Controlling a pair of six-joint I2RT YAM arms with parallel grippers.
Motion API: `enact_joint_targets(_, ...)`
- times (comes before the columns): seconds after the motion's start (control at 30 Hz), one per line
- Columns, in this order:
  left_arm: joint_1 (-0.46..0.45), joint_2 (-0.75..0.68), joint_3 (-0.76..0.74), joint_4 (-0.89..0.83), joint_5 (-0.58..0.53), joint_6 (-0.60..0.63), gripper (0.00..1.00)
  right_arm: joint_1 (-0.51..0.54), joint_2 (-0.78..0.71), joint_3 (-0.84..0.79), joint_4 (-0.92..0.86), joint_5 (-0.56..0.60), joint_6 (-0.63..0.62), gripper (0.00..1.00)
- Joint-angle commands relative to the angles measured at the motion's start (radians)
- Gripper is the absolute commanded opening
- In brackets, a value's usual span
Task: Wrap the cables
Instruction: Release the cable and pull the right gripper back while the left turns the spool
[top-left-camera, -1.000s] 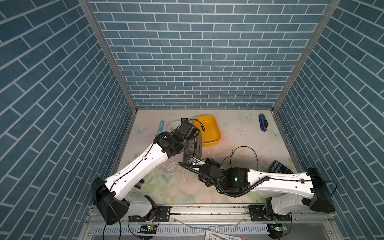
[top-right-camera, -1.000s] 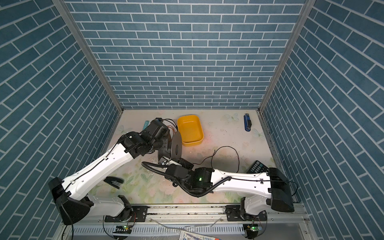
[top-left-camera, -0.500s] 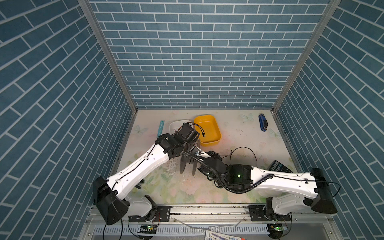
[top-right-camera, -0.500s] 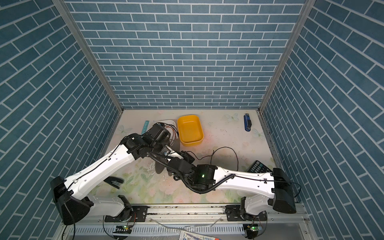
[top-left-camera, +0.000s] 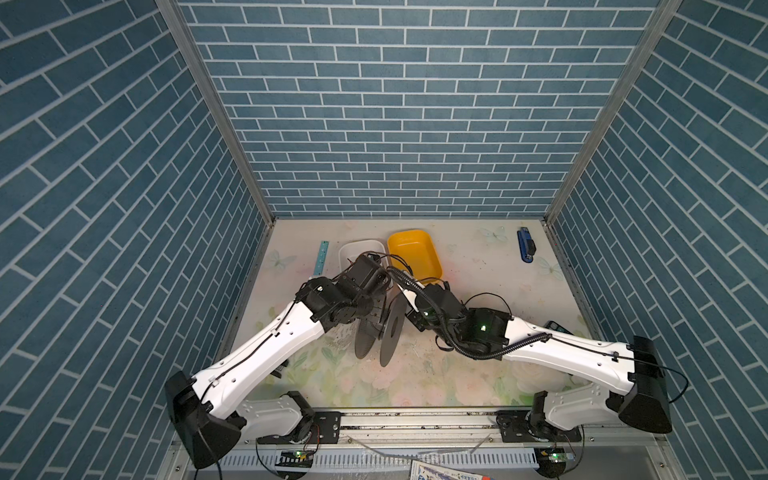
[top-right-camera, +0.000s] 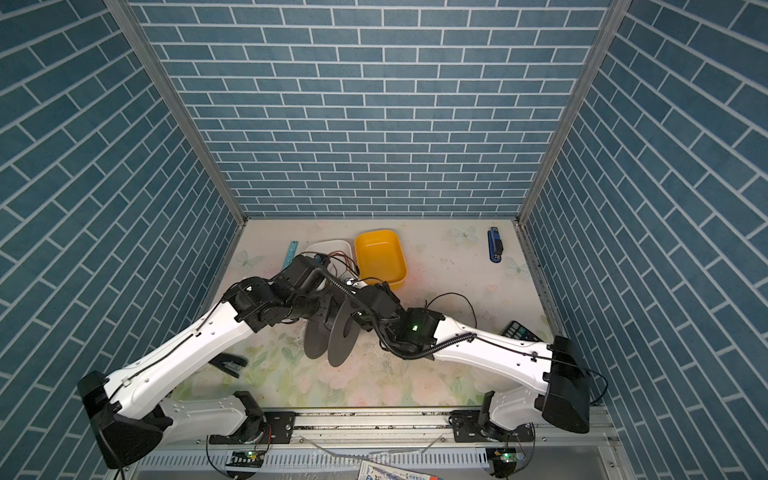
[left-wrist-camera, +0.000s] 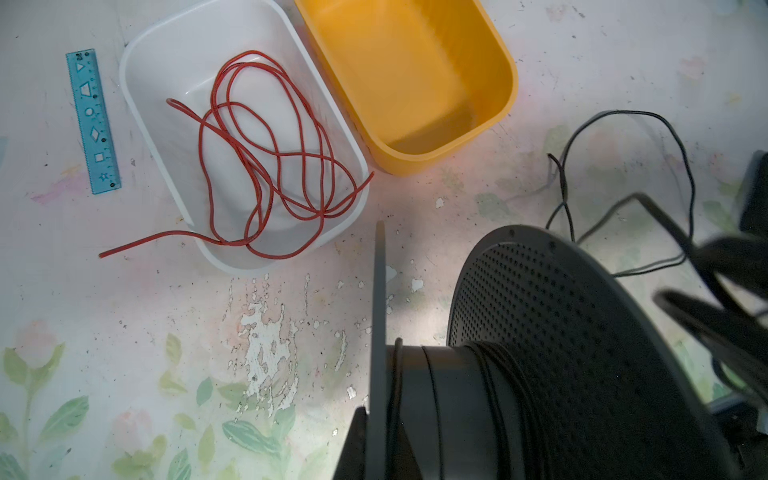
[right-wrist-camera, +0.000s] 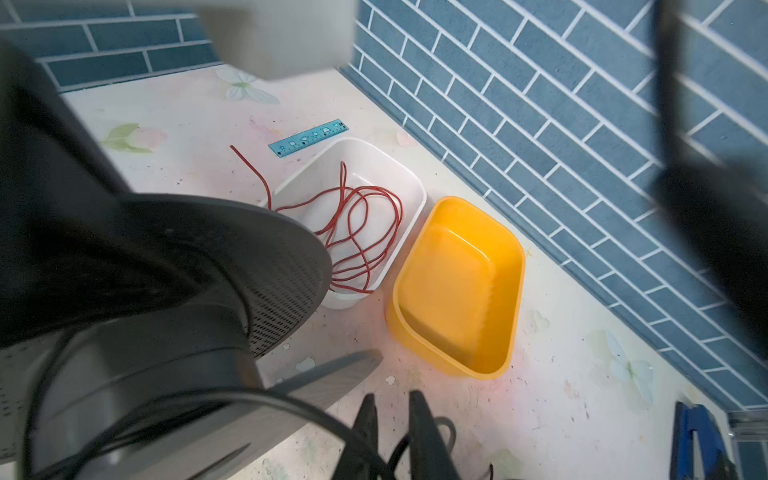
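Note:
My left gripper (left-wrist-camera: 380, 424) is shut on one flange of a black spool (top-left-camera: 392, 328) and holds it on edge above the table, seen in both top views (top-right-camera: 345, 328). Several turns of the thin black cable (left-wrist-camera: 498, 395) lie on the hub. The rest of the cable (top-left-camera: 490, 296) loops loosely on the table to the right (left-wrist-camera: 690, 174). My right gripper (right-wrist-camera: 390, 399) hovers just behind the spool near the yellow tub (top-left-camera: 411, 297). Its fingers stand a little apart, and the cable runs down between them near their base.
A white tub (left-wrist-camera: 133, 62) holding a tangled reddish wire stands beside the yellow tub (left-wrist-camera: 507, 95) at the back. A blue ruler (top-left-camera: 322, 257) lies left of them. A blue stapler (top-left-camera: 525, 245) sits back right, a calculator (top-left-camera: 559, 328) right, a black stapler (top-right-camera: 230, 363) front left.
The spool has come forward from beside the white tub. My right gripper rose from the spool's front, swung back over it, and its jaws parted slightly.

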Motion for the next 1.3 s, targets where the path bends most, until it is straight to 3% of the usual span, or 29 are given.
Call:
enact_joint_targets(0.0,-0.007,-0.037,0.011,-0.034,0.055,0.037,0.0,-0.069,-0.029,0.063,-0.059,-0.171,0.048,0.17)
enact_joint_targets(0.2,-0.007,-0.062,0.069,-0.101,0.168,0.1,0.0,-0.194,-0.022,0.02,-0.027,-0.318,0.091,0.26)
enact_joint_targets(0.47,0.044,-0.107,0.13,-0.104,0.328,0.102,0.0,-0.272,-0.025,-0.098,0.054,-0.436,0.135,0.3)
enact_joint_targets(0.6,0.097,-0.107,0.168,-0.098,0.421,0.097,0.0,-0.278,-0.084,-0.184,0.116,-0.489,0.149,0.45)
enact_joint_targets(0.7,0.144,-0.106,0.199,-0.1,0.474,0.097,0.0,-0.287,-0.144,-0.256,0.163,-0.496,0.157,0.62)
enact_joint_targets(0.83,0.185,-0.1,0.226,-0.085,0.533,0.085,0.0,-0.294,-0.204,-0.33,0.2,-0.493,0.172,0.74)
enact_joint_targets(1.03,0.231,-0.094,0.24,-0.043,0.613,0.049,0.0,-0.313,-0.285,-0.443,0.279,-0.509,0.196,0.8)
enact_joint_targets(1.27,0.247,-0.08,0.284,-0.036,0.653,0.024,0.0,-0.359,-0.331,-0.536,0.354,-0.444,0.246,0.81)
